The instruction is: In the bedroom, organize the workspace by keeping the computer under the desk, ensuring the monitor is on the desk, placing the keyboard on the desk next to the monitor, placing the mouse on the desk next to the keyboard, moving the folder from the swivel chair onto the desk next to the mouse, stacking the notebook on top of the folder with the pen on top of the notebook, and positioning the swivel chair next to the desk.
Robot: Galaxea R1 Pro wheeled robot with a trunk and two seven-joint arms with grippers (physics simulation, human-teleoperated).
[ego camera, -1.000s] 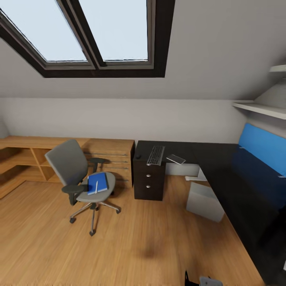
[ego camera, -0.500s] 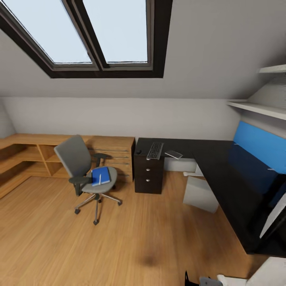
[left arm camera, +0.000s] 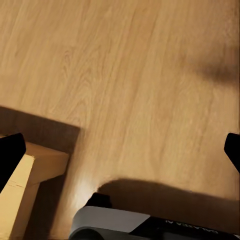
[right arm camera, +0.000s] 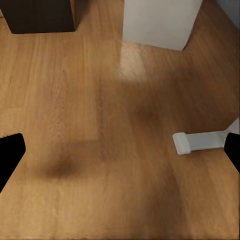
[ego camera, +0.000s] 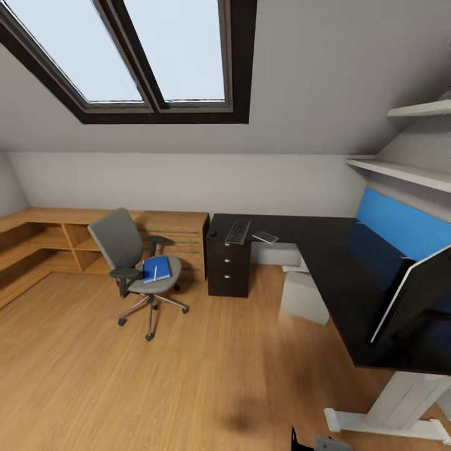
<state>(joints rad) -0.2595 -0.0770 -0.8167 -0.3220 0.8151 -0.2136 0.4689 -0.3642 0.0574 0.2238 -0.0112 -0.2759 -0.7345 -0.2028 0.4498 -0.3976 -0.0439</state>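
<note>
The desk [ego camera: 326,250], an L-shaped black top with a blue back panel, runs from the far wall along the right side, and its near end passes out of the head view. The monitor [ego camera: 416,294] stands at that near end, cut off at the picture's edge, so its stand is hidden. The swivel chair [ego camera: 128,260] stands on the wooden floor [ego camera: 188,376], well apart from the desk, beside the light-wood cabinet [ego camera: 56,241]. The computer [ego camera: 305,295] sits on the floor, tucked partly under the desk; the right wrist view gives its pale face [right arm camera: 160,22] from closer.

The folder [ego camera: 155,269] lies on the chair seat, with a thin pale stick on it too small to name. The keyboard [ego camera: 237,232] lies at the desk's far left corner, above the drawers.

In each wrist view only dark fingertips [left arm camera: 10,157] [right arm camera: 10,155] show at opposite edges, spread wide with nothing between them.
</note>
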